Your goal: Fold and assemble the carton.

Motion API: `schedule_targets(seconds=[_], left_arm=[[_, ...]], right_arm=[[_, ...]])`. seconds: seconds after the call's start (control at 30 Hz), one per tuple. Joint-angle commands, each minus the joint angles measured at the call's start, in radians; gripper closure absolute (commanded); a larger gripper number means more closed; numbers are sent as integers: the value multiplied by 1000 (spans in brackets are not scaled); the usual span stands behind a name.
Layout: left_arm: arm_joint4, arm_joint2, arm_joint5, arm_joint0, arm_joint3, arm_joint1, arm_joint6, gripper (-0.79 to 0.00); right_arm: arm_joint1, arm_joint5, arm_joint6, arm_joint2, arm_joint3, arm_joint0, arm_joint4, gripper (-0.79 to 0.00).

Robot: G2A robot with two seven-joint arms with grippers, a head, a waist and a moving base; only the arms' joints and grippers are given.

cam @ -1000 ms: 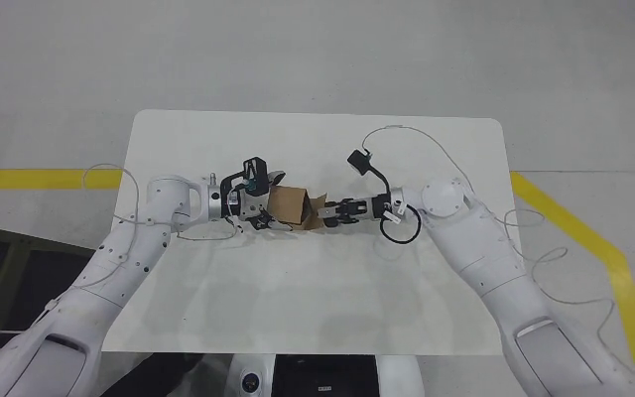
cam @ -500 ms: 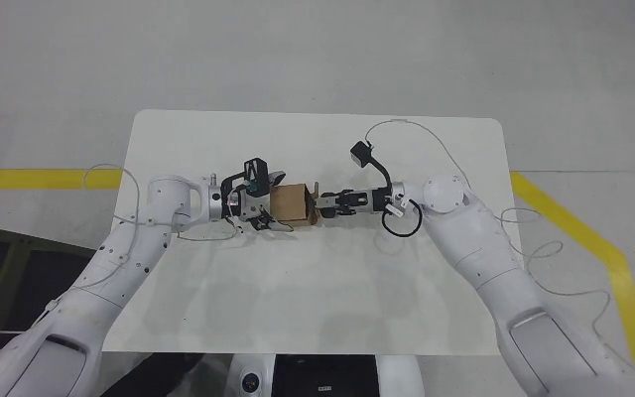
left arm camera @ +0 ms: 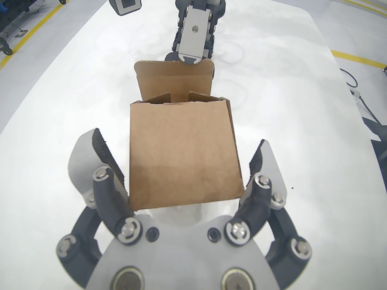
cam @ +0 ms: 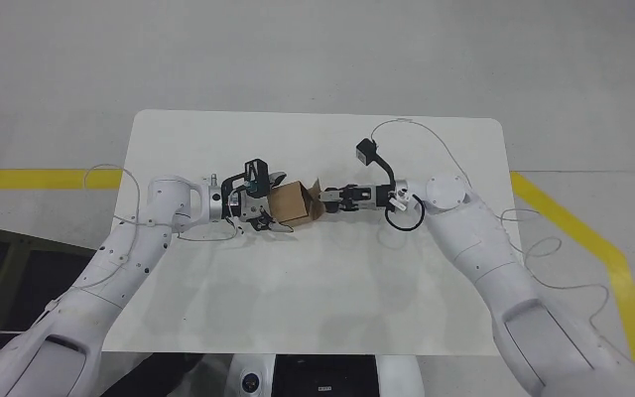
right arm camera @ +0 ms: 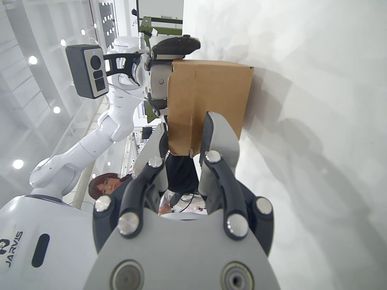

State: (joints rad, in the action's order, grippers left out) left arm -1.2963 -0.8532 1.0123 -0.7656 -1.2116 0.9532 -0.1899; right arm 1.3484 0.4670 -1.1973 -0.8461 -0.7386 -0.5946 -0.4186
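Note:
A small brown carton (cam: 289,202) is held just above the middle of the white table (cam: 298,298), between my two arms. My left gripper (cam: 260,205) is open around the carton's closed end; its fingers (left arm camera: 105,158) straddle both side walls of the carton (left arm camera: 181,152). At the opposite end an end flap (left arm camera: 173,75) stands up past two short folded tabs. My right gripper (cam: 320,201) is part open at that flap's edge, with the edge between its fingers (right arm camera: 211,134).
A thin white cable (cam: 417,127) loops over the table's far right part, and another cable (cam: 99,177) hangs off the left edge. A dark cable coil (cam: 399,226) sits by the right wrist. The near half of the table is bare.
The right gripper pressed the end flap in toward the carton, then shifted slightly to the far side with it. The carton has turned a little; the left gripper has stayed put.

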Motion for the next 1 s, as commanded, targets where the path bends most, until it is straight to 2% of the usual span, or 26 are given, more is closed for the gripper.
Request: schedule_targets(seconds=[0.0,0.1,0.47,0.6,0.8,0.97], left_arm=[[0,0,0,0,0,0,-1,-785],[-1,1,0,0,1,0,-2,-785],[-5,6,0,3,1,-2,-6,-785],[-5,7,0,4,2,-3,-8,-785],[-4,9,0,5,2,-4,-9,-785],[-5,12,0,7,2,-4,-9,-785]], right_arm=[[4,8,-10,-1,17,4,-17,-265],[8,17,-14,-3,39,15,-25,-283],[29,5,-43,5,96,50,-53,-123],[41,-10,-98,26,111,66,-45,-132],[51,2,-120,31,127,72,-55,-163],[58,-4,-125,31,156,76,-63,-108]])
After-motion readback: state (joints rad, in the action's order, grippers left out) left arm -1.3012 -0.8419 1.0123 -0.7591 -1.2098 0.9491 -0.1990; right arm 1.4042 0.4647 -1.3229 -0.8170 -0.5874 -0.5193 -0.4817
